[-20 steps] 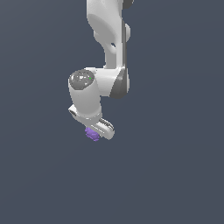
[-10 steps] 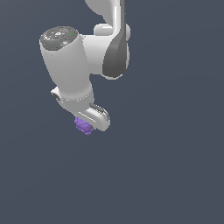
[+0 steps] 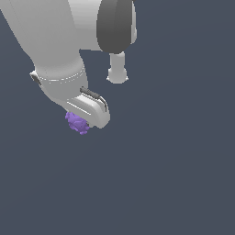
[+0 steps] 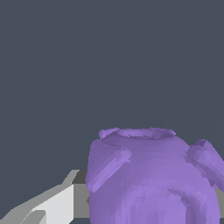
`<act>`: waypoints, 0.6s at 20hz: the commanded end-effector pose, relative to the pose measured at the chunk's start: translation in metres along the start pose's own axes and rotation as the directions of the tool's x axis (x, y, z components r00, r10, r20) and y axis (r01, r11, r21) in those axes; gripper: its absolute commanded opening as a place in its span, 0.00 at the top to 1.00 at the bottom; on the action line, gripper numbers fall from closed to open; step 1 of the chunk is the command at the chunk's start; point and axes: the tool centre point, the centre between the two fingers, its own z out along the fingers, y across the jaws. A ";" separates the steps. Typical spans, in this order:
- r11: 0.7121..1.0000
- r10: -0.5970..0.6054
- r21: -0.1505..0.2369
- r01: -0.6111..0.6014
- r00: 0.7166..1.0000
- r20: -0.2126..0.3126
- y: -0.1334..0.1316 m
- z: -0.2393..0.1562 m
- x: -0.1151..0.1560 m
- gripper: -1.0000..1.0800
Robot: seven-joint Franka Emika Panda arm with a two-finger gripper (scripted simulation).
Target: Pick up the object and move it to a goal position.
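Surroundings: a uniform dark slate-grey field fills both views; no edge, seam, horizon or shadow marks a separate surface, so it cannot be told whether a table lies in view.

Arm (image 3: 55,50): a white Franka arm enters from the top of the exterior view and fills its upper left; a dark grey joint cover (image 3: 115,25) sits at the top, and a slim white link (image 3: 117,69) shows behind it, toward the exterior view's right.

Claw (image 3: 87,120): a white housing tilted down toward the exterior view's right, with dark trim along its upper edge. One white finger (image 4: 57,203) shows in the wrist view, touching the side of the purple lump; the other finger is hidden. The claw is clamped on the lump.

Object (image 3: 77,123): a small purple lump at the lower tip of the claw, protruding toward the exterior view's left, with plain background all round it. In the wrist view (image 4: 151,179) it fills the lower right: a rounded, faceted body with a flat rimmed top and stubby knobs on its sides.
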 end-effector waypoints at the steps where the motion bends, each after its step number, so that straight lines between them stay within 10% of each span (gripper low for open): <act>1: 1.000 0.000 -0.001 0.000 1.000 0.001 0.000 -0.012 0.004 1.00; 12: 1.000 0.000 0.000 0.000 1.000 0.001 -0.001 -0.035 0.011 1.00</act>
